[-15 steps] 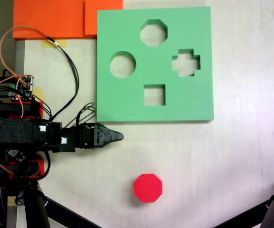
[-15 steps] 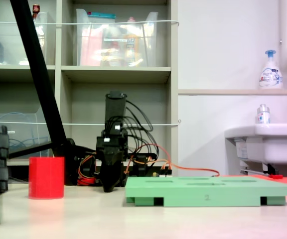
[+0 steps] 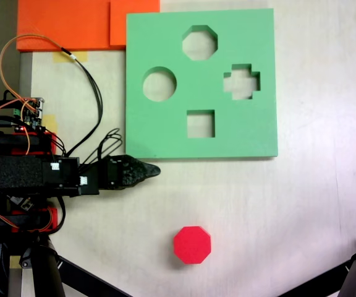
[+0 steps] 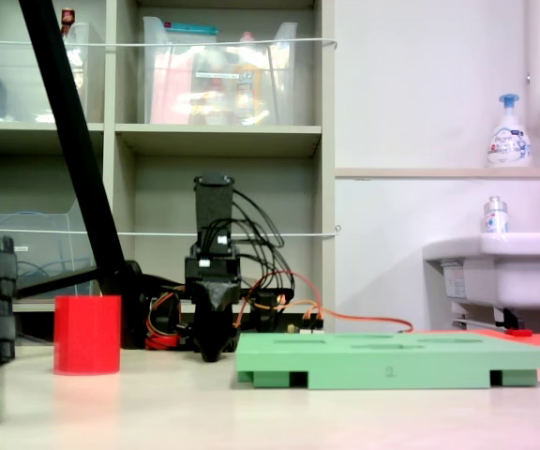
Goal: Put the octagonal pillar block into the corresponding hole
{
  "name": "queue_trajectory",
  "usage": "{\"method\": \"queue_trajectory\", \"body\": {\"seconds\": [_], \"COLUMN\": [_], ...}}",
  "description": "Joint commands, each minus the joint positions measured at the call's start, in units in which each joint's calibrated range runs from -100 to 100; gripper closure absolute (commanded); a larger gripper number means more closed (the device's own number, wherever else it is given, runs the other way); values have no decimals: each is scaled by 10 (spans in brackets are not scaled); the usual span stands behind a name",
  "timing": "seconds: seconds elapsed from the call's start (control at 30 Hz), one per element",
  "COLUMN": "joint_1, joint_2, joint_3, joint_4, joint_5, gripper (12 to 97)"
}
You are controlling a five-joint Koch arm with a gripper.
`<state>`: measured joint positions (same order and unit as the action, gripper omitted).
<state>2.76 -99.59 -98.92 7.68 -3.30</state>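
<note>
The octagonal pillar block (image 3: 192, 245) is a bright red foam prism standing on the pale table near the front edge; from the side it shows as a red block (image 4: 87, 335) at the left. The green foam board (image 3: 165, 136) lies flat, with the eight-sided hole (image 3: 199, 43) near its far edge. My gripper (image 3: 155, 169) points right, just below the board's lower left corner and above and left of the red block, touching neither. Its jaws are part open with nothing between them. From the side, the gripper (image 4: 213, 354) hangs low by the end of the board (image 4: 392, 361).
The board also has a round cutout (image 3: 159, 84), a cross cutout (image 3: 241, 81) and a square cutout (image 3: 201, 124). Orange foam sheets (image 3: 73, 25) lie at the top left. Tripod legs (image 3: 73, 275) cross the bottom corners. Loose cables (image 3: 94, 99) trail by the arm's base.
The gripper has shifted slightly toward the green board's edge. The red block and the board have not moved.
</note>
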Motion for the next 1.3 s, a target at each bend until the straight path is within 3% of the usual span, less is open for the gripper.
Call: {"method": "queue_trajectory", "body": {"seconds": [0.0,0.43,0.7,0.83,1.0,1.1,1.27], "joint_1": [3,2,-25,-34,-86,-108,-108], "joint_2": [-4,-4,-4,-4,-4,-4,-4], "joint_3": [-11,-11,-11,-11,-11,91,423], "joint_4": [-50,-52,-48,-37,-10,-206,-698], "joint_5": [-2,-2,10,107,257,332,426], "gripper": [603,634,600,597,633,632,633]}}
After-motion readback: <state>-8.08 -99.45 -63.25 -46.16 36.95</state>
